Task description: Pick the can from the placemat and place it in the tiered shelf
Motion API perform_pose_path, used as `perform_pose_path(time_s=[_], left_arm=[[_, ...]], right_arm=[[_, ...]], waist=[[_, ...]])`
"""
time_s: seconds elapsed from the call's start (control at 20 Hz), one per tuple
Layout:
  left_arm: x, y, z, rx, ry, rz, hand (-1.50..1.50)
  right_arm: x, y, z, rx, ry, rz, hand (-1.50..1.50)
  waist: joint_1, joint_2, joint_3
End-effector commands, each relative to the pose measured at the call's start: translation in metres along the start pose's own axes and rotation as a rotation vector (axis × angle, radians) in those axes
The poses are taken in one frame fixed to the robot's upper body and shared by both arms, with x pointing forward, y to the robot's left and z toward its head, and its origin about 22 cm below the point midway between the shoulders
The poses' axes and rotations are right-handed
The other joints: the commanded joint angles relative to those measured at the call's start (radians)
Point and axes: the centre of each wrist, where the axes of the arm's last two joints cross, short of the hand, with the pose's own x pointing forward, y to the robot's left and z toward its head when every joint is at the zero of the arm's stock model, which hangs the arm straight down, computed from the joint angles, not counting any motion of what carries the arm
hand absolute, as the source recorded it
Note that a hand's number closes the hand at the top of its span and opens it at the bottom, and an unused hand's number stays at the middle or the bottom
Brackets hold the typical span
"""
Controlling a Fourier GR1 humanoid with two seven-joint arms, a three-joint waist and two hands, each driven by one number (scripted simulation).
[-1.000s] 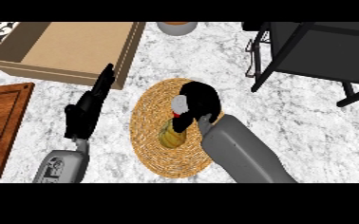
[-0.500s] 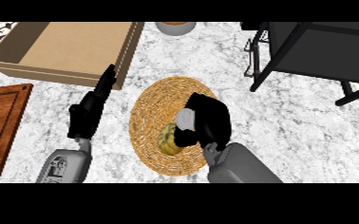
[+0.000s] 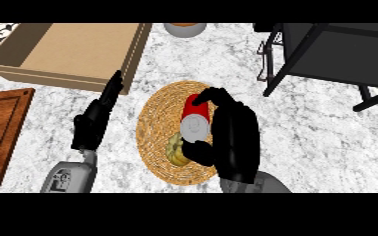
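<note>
You are looking steeply down on a white marbled surface (image 3: pixel 317 145) that fills most of the view. At the far left sits a wide tan box (image 3: pixel 77 50) with low walls, open at the top. At the far right stands the tiered shelf (image 3: pixel 328 50), a dark frame on thin black legs, well apart from the placemat. A brown wooden board (image 3: pixel 13 125) shows along the left edge, near the box's front corner.

In the middle lies the round woven placemat (image 3: pixel 156 130), straw-coloured, flat on the surface. Your right hand (image 3: pixel 235 137) lies over its right half, the grey forearm entering from the lower edge. Its fingers and thumb are curled round the can (image 3: pixel 196 122), which is red with a pale grey end facing up at you. The can lies tilted over the placemat, its red end pointing far and its grey end near. You cannot tell from this view whether it rests on the mat or is lifted off it. A small yellow patch (image 3: pixel 176 152) shows on the placemat just beside the thumb.

Your left hand (image 3: pixel 94 122) is left of the placemat, fingers straight and pointing far toward the box, holding nothing. A grey round bowl (image 3: pixel 184 28) is cut off at the far edge.
</note>
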Motion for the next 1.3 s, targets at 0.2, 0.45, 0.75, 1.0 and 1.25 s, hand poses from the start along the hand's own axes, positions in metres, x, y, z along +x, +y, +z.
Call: perform_pose_path(time_s=[0.2,0.45,0.75,1.0,1.25], left_arm=[[0.004,-0.008,0.004,-0.003,0.003,0.001,0.0],[-0.003,-0.003,0.009,-0.009,-0.007,0.013,0.0],[0.003,0.006,-0.004,0.003,-0.007,0.006,0.0],[-0.014,0.001,0.007,0.009,-0.003,0.008,0.0],[-0.005,-0.011,-0.014,-0.005,-0.014,0.004,0.0]], right_arm=[[0.033,-0.059,0.005,-0.275,0.109,0.026,1.5],[0.046,-0.105,0.01,-0.41,0.106,0.03,1.5],[0.055,-0.128,-0.006,-0.529,0.132,0.105,1.5],[0.061,-0.17,-0.029,-0.562,0.134,0.091,1.5],[0.055,-0.179,-0.066,-0.633,0.148,0.129,1.5]], waist=[[0.003,-0.001,-0.001],[0.002,-0.002,-0.001],[-0.003,0.0,-0.001],[0.004,0.003,-0.001],[0.005,0.007,0.0]])
